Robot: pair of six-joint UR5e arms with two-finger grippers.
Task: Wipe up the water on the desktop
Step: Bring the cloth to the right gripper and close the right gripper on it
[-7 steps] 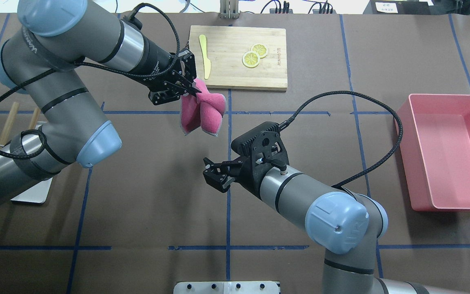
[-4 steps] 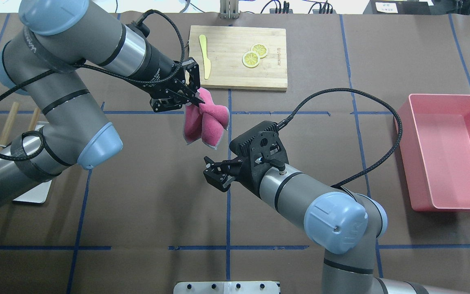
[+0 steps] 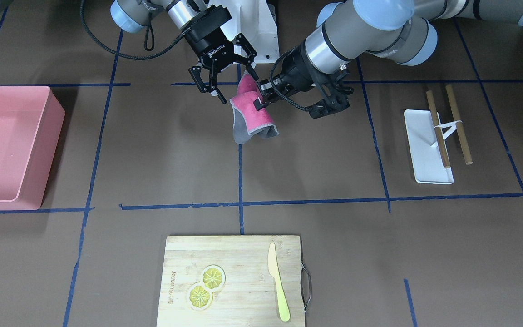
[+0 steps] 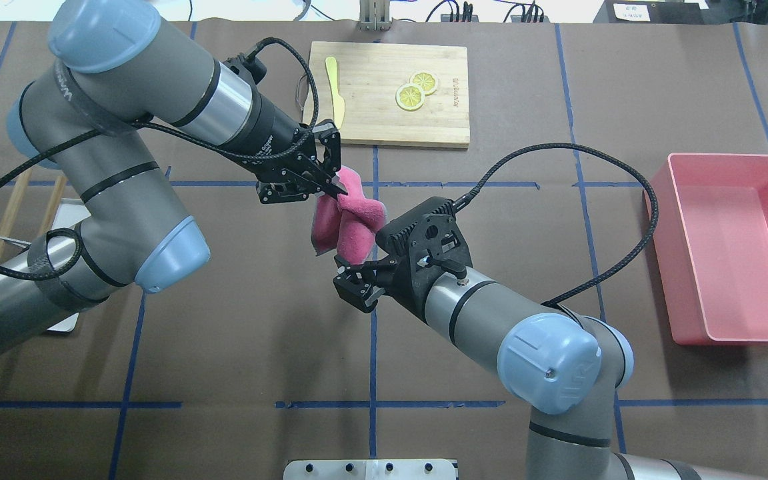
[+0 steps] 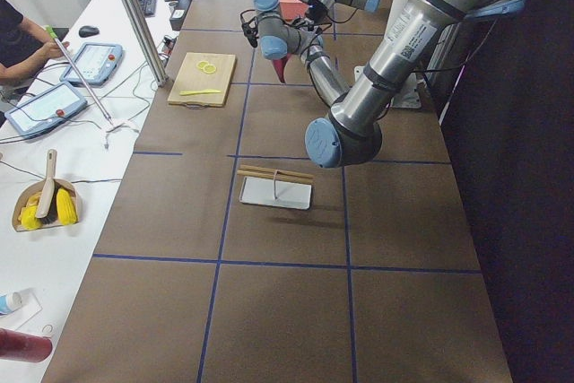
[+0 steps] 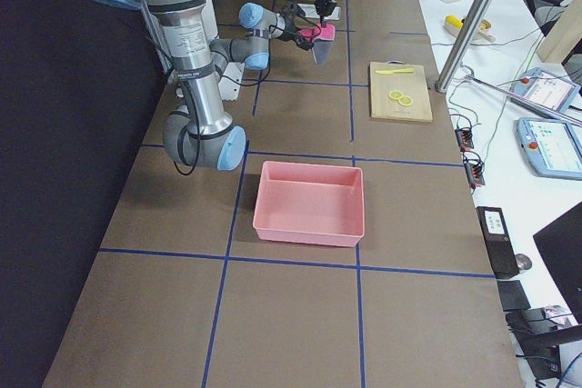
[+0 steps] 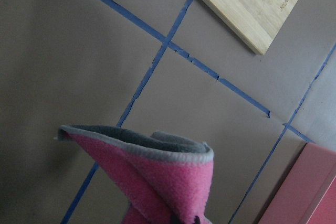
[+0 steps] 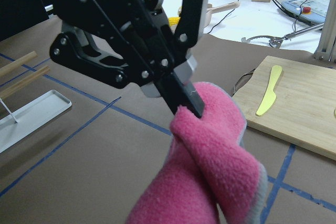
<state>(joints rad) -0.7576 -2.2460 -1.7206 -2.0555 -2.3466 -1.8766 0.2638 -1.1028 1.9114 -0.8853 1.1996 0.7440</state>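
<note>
**Pink cloth hangs over the desktop in the left gripper**

In the front-facing view I read "ROBOTIQ" on the body of the right gripper point(image 3: 238, 87). The engraved text on the light bamboo cutting board point(image 4: 384, 123) is too small for me to read. On this board I count two lemon slices point(image 4: 410, 97) and one yellow plastic knife point(image 4: 336, 93). There is also one pink rectangular plastic tub point(image 4: 731, 157), one flat white tray point(image 3: 425, 150) with two wooden sticks point(image 3: 459, 122) over it, and one pink fleece cloth with grey backing point(image 4: 351, 223).

The left arm reaches forward, and the left gripper point(image 4: 339, 190) is clenched on the top fold of the cloth. The cloth hangs above the dark-brown desktop with blue tape lines point(image 4: 237, 347), near its middle. The right arm points toward the cloth with its fingers spread apart, and the cloth's lower end is close to them. I cannot tell if they touch.
</note>
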